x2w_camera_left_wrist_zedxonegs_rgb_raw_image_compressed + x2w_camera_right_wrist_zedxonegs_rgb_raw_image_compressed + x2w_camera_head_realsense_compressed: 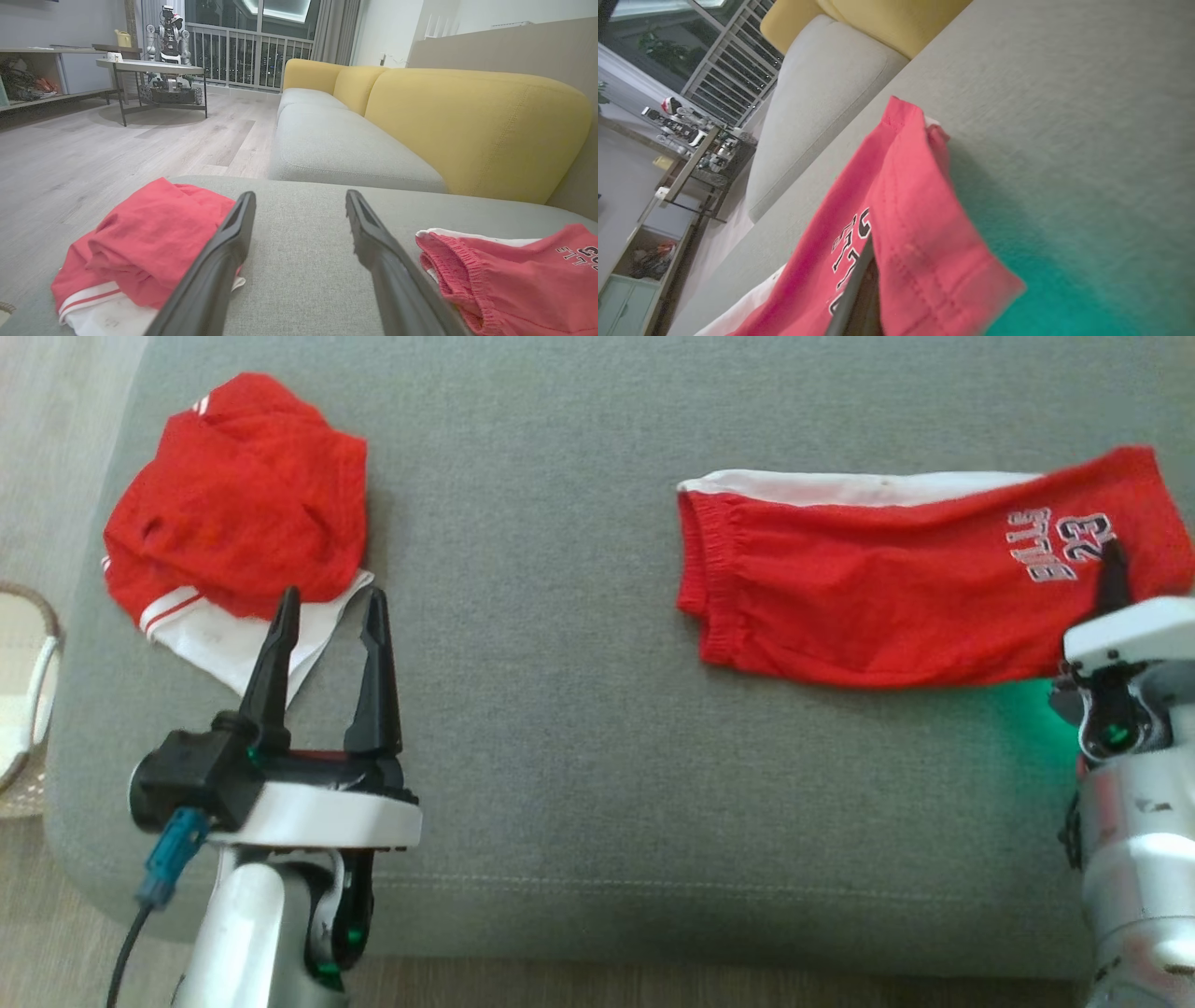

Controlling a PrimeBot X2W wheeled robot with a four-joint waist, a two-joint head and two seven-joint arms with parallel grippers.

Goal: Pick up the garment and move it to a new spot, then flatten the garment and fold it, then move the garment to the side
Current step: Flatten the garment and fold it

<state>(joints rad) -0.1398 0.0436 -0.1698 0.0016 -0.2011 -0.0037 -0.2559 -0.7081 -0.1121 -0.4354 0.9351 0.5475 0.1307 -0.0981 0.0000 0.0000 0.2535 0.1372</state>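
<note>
Red shorts [896, 588] with a white side stripe and "BULLS 23" lettering lie stretched out on the grey cushion [560, 728] at the right. My right gripper [1111, 583] is shut on their leg hem; the right wrist view has the red cloth [915, 224] lifted around one dark finger [852, 289]. A second red and white garment [233, 495] lies crumpled at the left. Just in front of it my left gripper [327, 616] stands open with nothing between its fingertips, which overlap that garment's white edge. The left wrist view shows the crumpled garment [140, 242] at left and the shorts [514, 280] at right.
A wicker basket [23, 691] stands on the floor off the cushion's left edge. Beyond the cushion are a grey and yellow sofa [373, 140], a low table [149, 70] and wooden floor [93, 149]. The cushion's middle is bare fabric.
</note>
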